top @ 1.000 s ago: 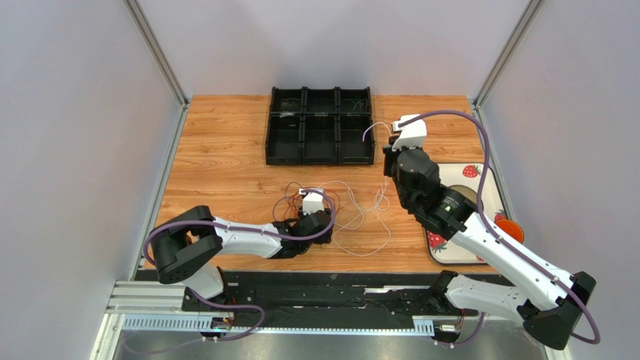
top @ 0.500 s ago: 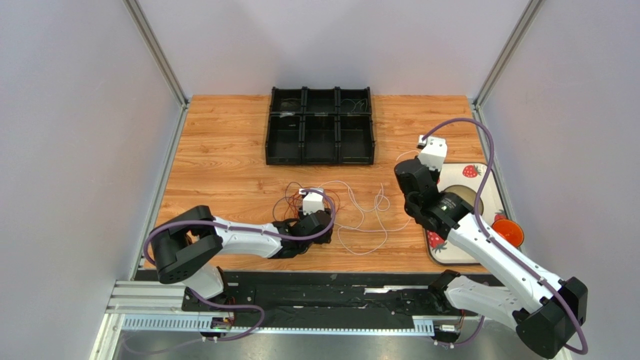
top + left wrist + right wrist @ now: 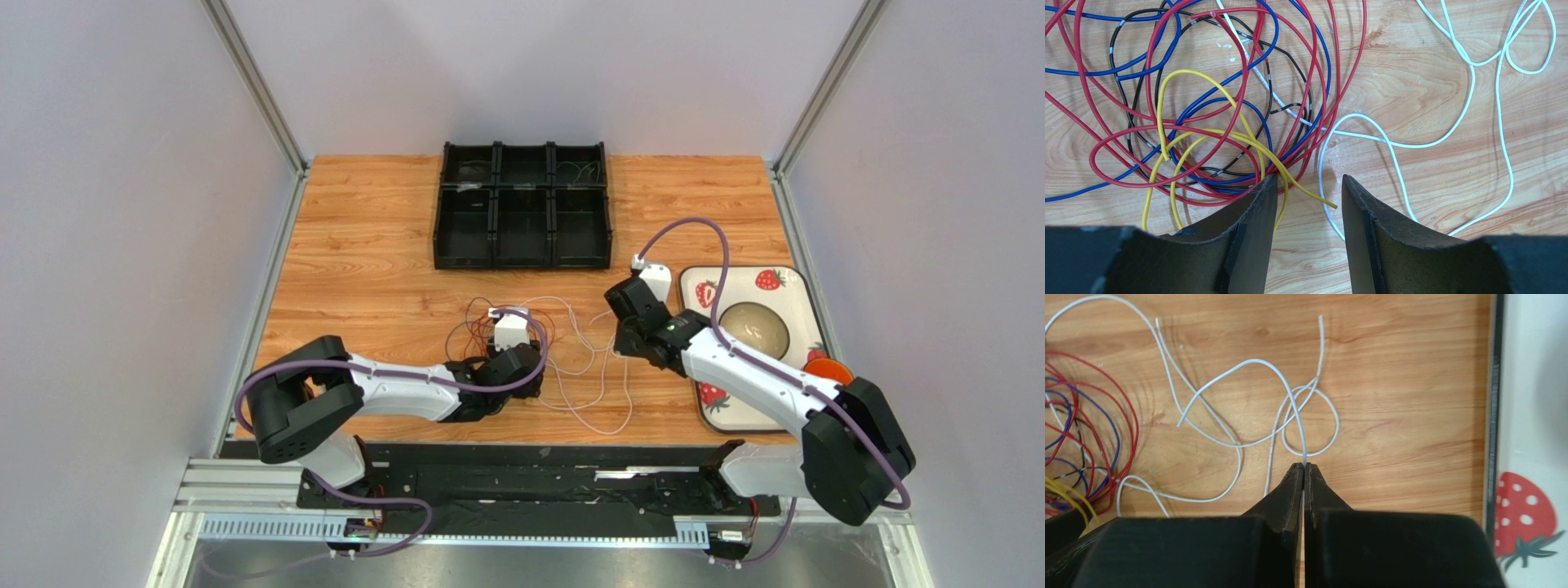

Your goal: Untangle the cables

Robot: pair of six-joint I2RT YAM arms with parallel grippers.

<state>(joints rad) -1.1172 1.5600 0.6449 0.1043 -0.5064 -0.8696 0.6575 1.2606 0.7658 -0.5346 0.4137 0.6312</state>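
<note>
Right wrist view: right gripper (image 3: 1303, 470) pinched fully together on the white cable (image 3: 1322, 343), the strand entering right at the fingertips. Just ahead of the tips the cable makes 1 small loop, then wide curves run ahead and to the left over the wooden table (image 3: 1413, 386). A strawberry-print tray (image 3: 1530, 386) lies off to the right.

Left wrist view: left gripper (image 3: 1309, 184) about half spread, jaws gripping nothing. 1 end of the yellow cable (image 3: 1315, 197) lies on the wood in the gap between its fingers. The tangle (image 3: 1217, 122) of red, blue, black and yellow cables sits directly ahead-left, reaching the left fingertip.

Top external: black 6-compartment bin (image 3: 524, 186) well beyond both grippers.
</note>
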